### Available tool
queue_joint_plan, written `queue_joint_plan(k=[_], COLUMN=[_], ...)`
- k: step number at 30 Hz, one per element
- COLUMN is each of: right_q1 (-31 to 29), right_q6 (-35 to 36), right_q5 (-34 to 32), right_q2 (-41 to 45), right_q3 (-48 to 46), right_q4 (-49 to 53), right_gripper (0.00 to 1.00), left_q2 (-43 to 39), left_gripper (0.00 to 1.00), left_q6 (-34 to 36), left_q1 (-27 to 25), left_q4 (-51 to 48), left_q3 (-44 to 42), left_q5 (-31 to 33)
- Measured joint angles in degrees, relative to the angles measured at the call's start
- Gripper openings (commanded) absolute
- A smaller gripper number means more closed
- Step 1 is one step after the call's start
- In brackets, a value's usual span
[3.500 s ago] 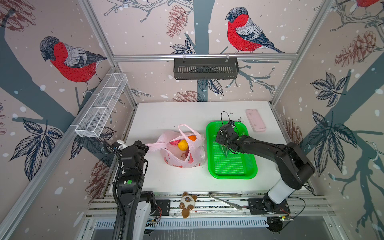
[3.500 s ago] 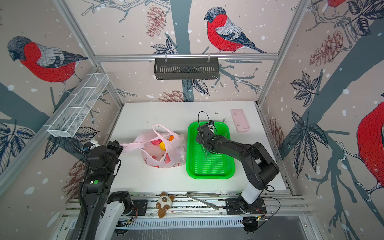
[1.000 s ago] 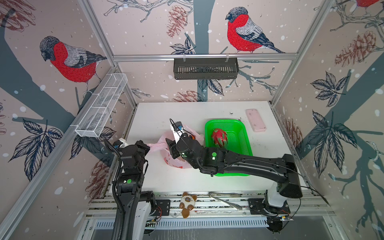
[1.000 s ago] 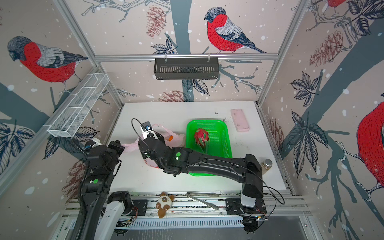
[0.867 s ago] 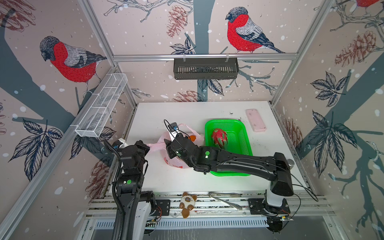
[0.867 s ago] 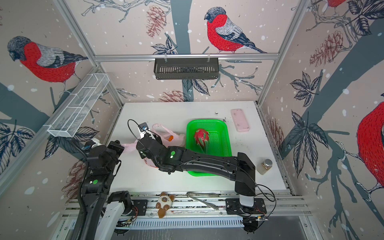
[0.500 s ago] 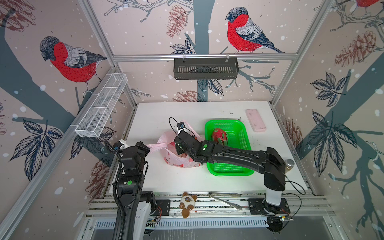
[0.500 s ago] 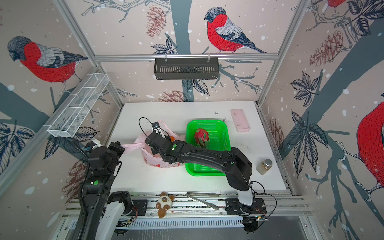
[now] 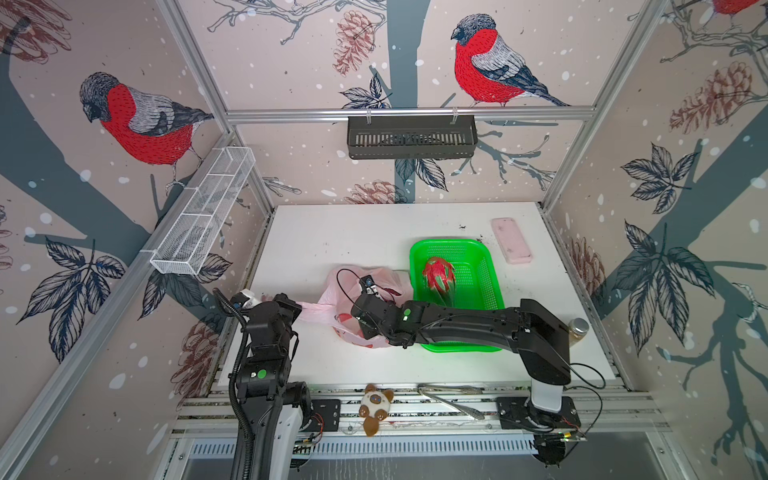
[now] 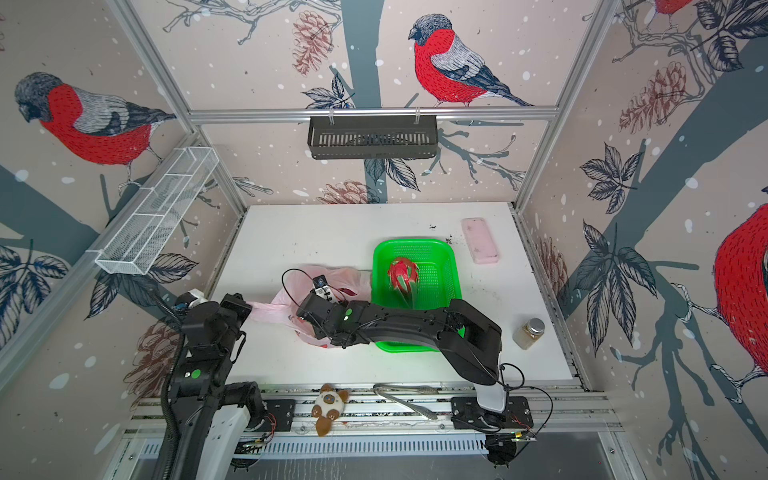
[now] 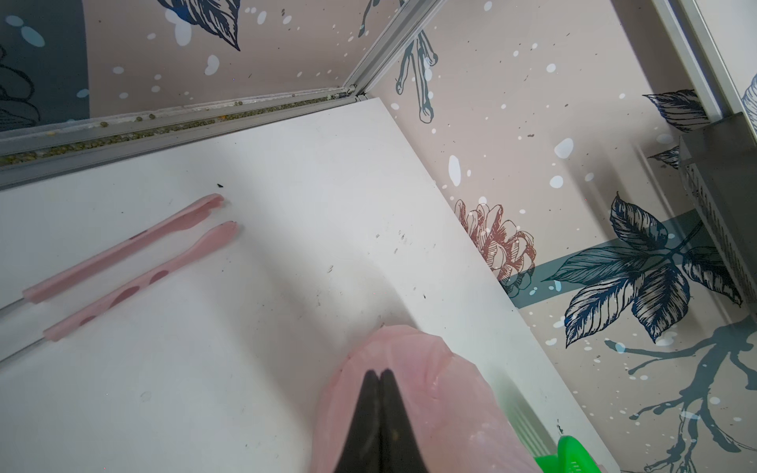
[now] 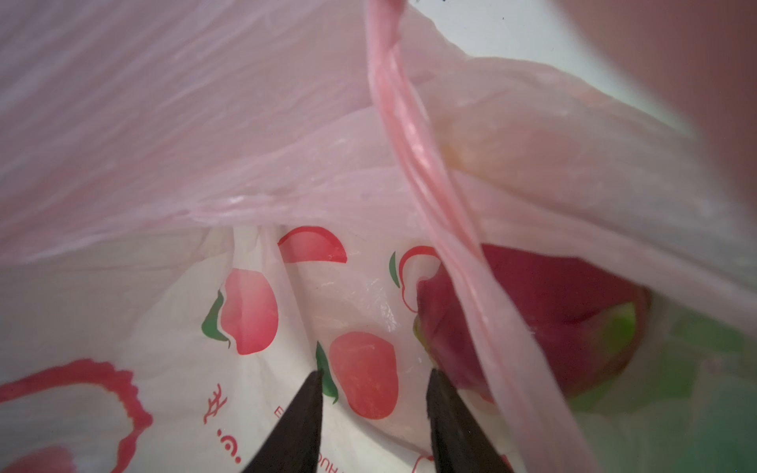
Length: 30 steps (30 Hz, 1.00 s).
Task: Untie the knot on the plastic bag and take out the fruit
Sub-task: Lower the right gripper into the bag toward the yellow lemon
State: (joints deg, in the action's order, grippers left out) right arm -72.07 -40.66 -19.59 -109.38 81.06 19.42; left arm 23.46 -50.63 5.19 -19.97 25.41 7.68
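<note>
The pale pink plastic bag lies left of the green basket. My left gripper is shut on the bag's handle and holds it stretched out to the left. My right gripper stands open inside the bag's mouth, its tips over the apple-printed plastic with nothing between them. A magenta dragon fruit lies in the bag just beside one fingertip, behind a twisted handle strand. Another dragon fruit rests in the basket. The knot is out of view.
A flat pink slab lies at the back right. A small jar stands at the right edge, near my right arm's elbow. A plush toy and metal tongs lie on the front rail.
My right gripper left the basket, where a dragon fruit now lies, swung over the bag's left side, then drew back into the bag's mouth. My left gripper has kept hold of the handle.
</note>
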Motion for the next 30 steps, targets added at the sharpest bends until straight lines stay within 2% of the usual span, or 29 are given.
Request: queue_joint_plan(k=[6,13,21,30], right_q1=[0.61,3.34,4.85,6.95], right_q6=[-1.29,-1.97,-4.5,-5.97], right_q5=[-1.36,-4.48,-7.89,-9.64], right_q2=[-2.97,-6.97,-11.56,-14.51], right_q3=[2.78,7.37,12.39,14.8], right_q4=[-0.26,-1.53,-1.53,-1.51], right_gripper=[0.71,0.77,0.88,0.95], left_q2=[-1.53,-4.09,-7.19,-5.92], left_gripper=[0.0,0.0,0.0,0.0], left_q6=[0.11,0.17,0.5,0.5], left_q1=[-1.07,-2.05,-2.25,-2.75], left_q4=[-0.98,-4.63,-7.32,-7.63], left_q3=[-1.09,-2.93,-2.64,-2.71], left_q5=[-0.17,-2.12,-3.3,-4.33])
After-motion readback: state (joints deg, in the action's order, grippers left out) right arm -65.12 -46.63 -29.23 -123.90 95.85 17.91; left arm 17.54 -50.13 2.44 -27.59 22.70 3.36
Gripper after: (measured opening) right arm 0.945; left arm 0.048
